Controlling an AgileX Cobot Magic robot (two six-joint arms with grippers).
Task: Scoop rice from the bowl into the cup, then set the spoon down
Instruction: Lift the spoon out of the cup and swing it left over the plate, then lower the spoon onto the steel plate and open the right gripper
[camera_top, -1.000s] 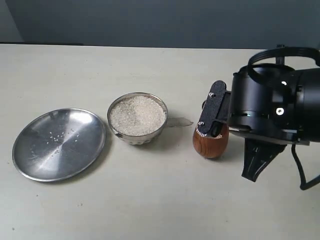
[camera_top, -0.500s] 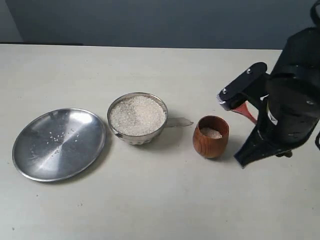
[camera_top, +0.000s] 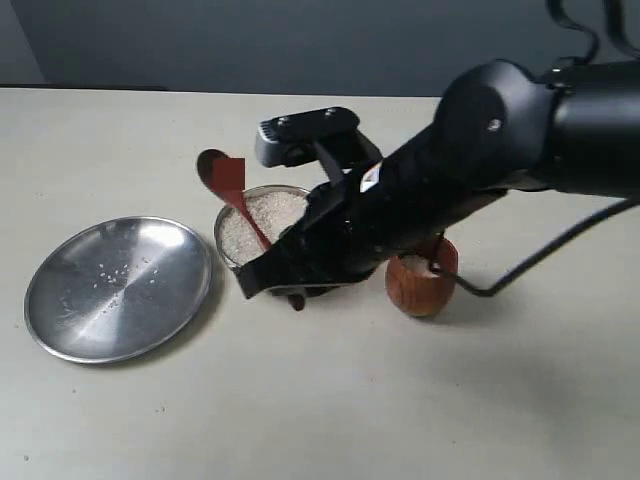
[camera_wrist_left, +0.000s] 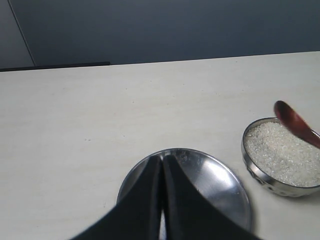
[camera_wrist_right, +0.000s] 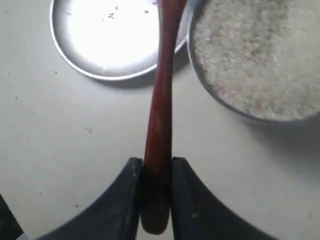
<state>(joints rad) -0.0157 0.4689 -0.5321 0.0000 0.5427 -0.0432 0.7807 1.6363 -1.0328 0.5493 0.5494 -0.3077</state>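
My right gripper (camera_top: 268, 262) (camera_wrist_right: 157, 162) is shut on the end of the spoon's handle (camera_wrist_right: 162, 90). The spoon (camera_top: 228, 190) slants up over the far-left rim of the steel bowl (camera_top: 248, 205), its scoop (camera_wrist_left: 295, 122) raised above the rim with no grains showing on it. Rice (camera_wrist_right: 255, 55) (camera_wrist_left: 280, 152) fills the bowl (camera_wrist_left: 260, 172). The wooden cup (camera_top: 422, 285) stands to the bowl's right, half hidden behind my right arm. My left gripper (camera_wrist_left: 161, 159) is shut and holds nothing, held up short of the steel plate; the exterior view does not show it.
A wide shallow steel plate (camera_top: 115, 288) (camera_wrist_left: 220, 185) (camera_wrist_right: 110, 40) with a few stray grains lies to the left of the bowl. My right arm (camera_top: 470, 170) stretches across the middle from the right, covering much of the bowl and cup.
My right arm has swung from beside the cup on the right across to the bowl, carrying the spoon. The scoop now stands over the bowl's left rim.
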